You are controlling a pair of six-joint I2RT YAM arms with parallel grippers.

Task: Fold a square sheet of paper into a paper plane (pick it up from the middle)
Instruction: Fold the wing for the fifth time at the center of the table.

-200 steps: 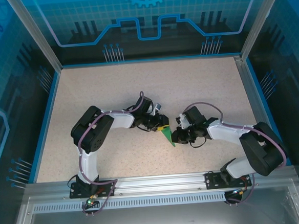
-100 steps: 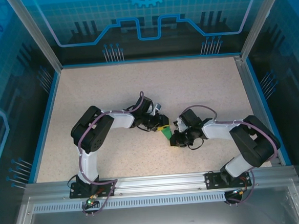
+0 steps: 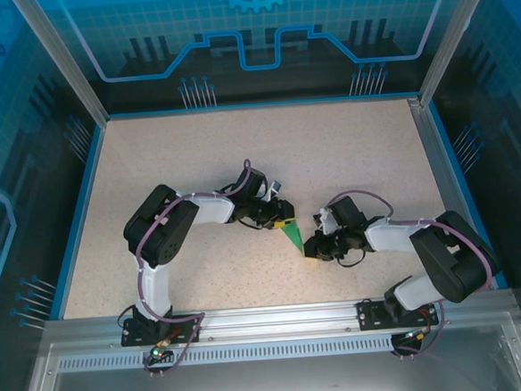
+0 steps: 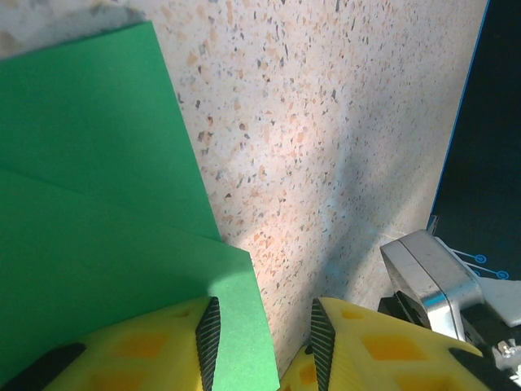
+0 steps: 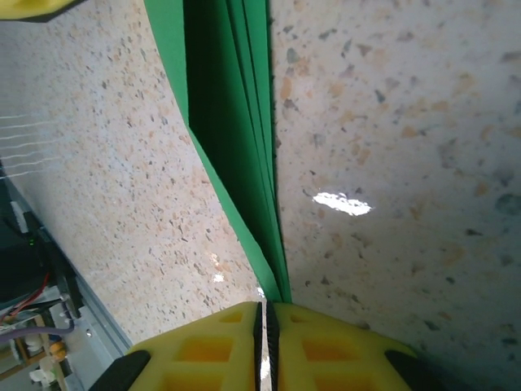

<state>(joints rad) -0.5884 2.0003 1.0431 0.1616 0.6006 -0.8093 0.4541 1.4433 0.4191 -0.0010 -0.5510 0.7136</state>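
The square sheet of paper is folded into a slim, pointed green paper plane that lies on the table between the two grippers. My left gripper is at its wide end. In the left wrist view that gripper is open, its left finger rests on the layered green paper, and the paper's edge reaches into the gap. My right gripper is at the pointed end. In the right wrist view the paper's stacked layers stand on edge and taper into the right gripper, which is slightly open at the tip.
The speckled tabletop stretches out around the arms, bounded by a blue rim and transparent walls. A metal part of the right arm sits close beside the left gripper's right finger.
The right wrist has slid a little right and toward the near edge, and its elbow has swung. The paper's point stayed in place. The left arm has stayed still.
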